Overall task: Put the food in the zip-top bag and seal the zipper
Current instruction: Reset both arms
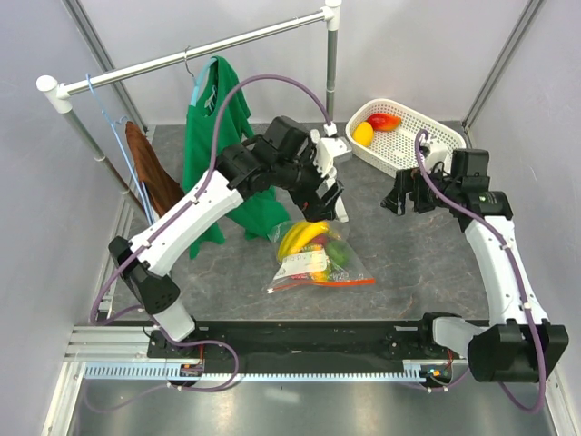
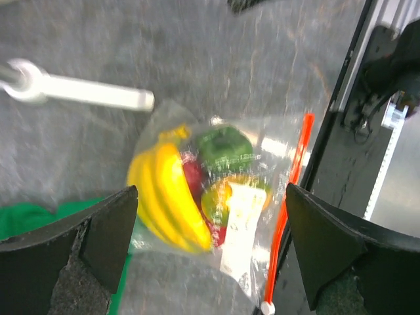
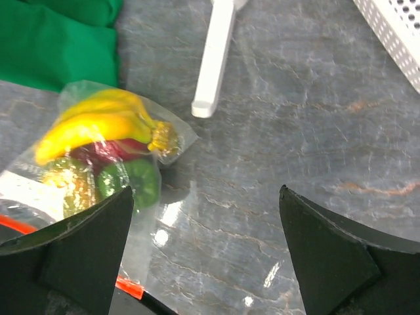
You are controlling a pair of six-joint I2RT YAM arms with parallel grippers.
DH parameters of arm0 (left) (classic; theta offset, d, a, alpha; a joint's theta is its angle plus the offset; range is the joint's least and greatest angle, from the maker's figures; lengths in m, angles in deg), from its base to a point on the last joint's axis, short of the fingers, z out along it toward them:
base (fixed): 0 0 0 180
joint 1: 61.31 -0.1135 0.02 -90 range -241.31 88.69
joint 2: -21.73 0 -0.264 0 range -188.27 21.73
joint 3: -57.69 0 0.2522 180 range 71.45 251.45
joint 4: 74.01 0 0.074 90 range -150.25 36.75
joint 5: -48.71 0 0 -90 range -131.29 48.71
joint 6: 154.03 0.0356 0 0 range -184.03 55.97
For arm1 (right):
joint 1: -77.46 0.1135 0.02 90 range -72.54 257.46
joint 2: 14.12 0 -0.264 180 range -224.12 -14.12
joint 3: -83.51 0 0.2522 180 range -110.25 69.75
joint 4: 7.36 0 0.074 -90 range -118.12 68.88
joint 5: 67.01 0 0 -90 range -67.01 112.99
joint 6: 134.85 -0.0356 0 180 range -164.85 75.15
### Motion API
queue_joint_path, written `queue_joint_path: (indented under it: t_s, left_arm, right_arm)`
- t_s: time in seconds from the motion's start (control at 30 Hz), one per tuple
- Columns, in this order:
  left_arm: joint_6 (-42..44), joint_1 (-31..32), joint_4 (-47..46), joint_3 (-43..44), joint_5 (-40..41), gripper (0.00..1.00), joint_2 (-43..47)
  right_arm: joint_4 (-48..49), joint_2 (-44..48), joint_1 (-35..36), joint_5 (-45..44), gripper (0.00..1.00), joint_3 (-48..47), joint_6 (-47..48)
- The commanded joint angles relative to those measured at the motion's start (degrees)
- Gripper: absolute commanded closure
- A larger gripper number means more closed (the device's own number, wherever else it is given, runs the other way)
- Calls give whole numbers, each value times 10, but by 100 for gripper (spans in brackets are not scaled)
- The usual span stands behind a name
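The clear zip-top bag (image 1: 318, 256) lies on the table's middle with a yellow banana bunch (image 1: 301, 238), a green pepper (image 1: 338, 250) and a red piece inside. Its orange-red zipper (image 1: 338, 282) runs along the near edge. My left gripper (image 1: 329, 202) hangs open high above the bag's far side; in the left wrist view the bag (image 2: 223, 210) and zipper (image 2: 287, 213) sit between the fingers. My right gripper (image 1: 397, 195) is open and empty, right of the bag; the bag shows in its view (image 3: 98, 164). A lemon (image 1: 363, 133) and a mango (image 1: 384, 122) lie in the basket.
A white mesh basket (image 1: 413, 136) stands at the back right. A white clothes rail (image 1: 191, 56) crosses the back with a green shirt (image 1: 218, 145) and a brown cloth (image 1: 150, 173) hanging. The rail's white foot (image 3: 215, 56) lies on the table beyond the bag.
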Motion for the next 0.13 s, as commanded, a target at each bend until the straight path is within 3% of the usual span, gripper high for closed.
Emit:
queue_joint_path:
  t_s: [0.0, 0.1]
  left_arm:
    - [-20, 1, 7, -44, 40, 0, 17]
    - [-15, 2, 4, -38, 60, 0, 18]
  right_arm:
    - [21, 12, 19, -61, 2, 18, 4]
    - [21, 10, 43, -62, 2, 13, 2]
